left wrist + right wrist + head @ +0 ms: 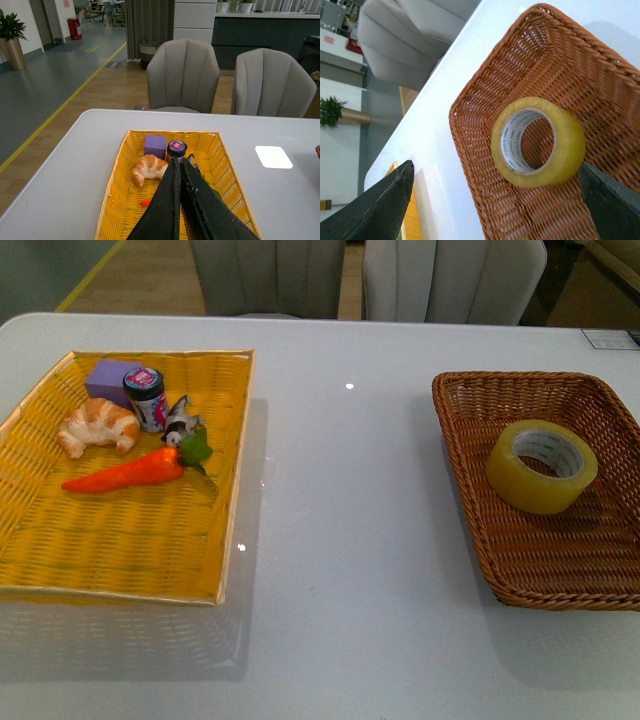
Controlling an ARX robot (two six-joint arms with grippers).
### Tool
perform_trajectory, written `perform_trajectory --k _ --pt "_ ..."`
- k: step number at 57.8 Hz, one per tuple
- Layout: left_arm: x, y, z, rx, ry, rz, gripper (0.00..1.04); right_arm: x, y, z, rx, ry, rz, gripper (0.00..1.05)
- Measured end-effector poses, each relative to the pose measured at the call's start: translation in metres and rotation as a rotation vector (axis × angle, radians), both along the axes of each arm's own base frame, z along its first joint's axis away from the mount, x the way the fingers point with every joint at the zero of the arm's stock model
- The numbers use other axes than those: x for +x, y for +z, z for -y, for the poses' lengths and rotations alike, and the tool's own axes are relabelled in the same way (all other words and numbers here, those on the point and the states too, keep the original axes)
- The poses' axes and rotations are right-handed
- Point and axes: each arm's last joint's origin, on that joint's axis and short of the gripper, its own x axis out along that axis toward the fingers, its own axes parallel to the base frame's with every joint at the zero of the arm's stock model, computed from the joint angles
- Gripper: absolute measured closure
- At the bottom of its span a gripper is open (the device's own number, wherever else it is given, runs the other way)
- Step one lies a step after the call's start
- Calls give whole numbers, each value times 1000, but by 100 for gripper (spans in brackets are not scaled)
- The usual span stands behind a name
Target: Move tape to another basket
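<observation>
Lying in the brown basket (485, 90), the tape (537, 142) sat framed between the right fingers (375, 210), spread wide apart, its core hole facing up toward them; the left fingers (167, 210), pressed together, hovered well away over the yellow tray (117, 180)

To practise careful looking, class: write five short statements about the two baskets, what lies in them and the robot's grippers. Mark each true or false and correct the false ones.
1. The tape lies in the brown basket. True.
2. The croissant shares the brown basket with the tape. False: it lies in the yellow tray.
3. The right gripper is open. True.
4. The left gripper is spread wide. False: its fingers are shut together and hold nothing.
5. The carrot lies on the bare table. False: it is in the yellow tray, next to the croissant.
</observation>
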Motion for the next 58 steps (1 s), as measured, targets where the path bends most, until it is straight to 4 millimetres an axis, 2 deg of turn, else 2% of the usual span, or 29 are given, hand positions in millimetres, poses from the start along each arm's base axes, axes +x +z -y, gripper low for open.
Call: perform_trajectory --k 7,11,18,25,37,46,58 --pt "-2 0 0 0 0 1 103 -39 32 -8 -81 12 65 9" --pt "-3 0 0 0 0 0 103 -64 46 -14 -330 9 245 21" --pt "-11 -5 0 1 0 -36 103 -105 55 -28 -677 76 308 44" --pt "-14 -4 0 1 0 -12 103 -125 59 -36 -793 79 352 65" --pt "-15 -4 0 1 1 -16 103 -138 53 -44 -834 87 356 102" --pt "-15 -4 0 1 0 -16 103 -146 50 -55 -845 96 364 103" --pt "-15 -4 0 1 0 -16 103 -153 49 -56 -849 80 386 103"
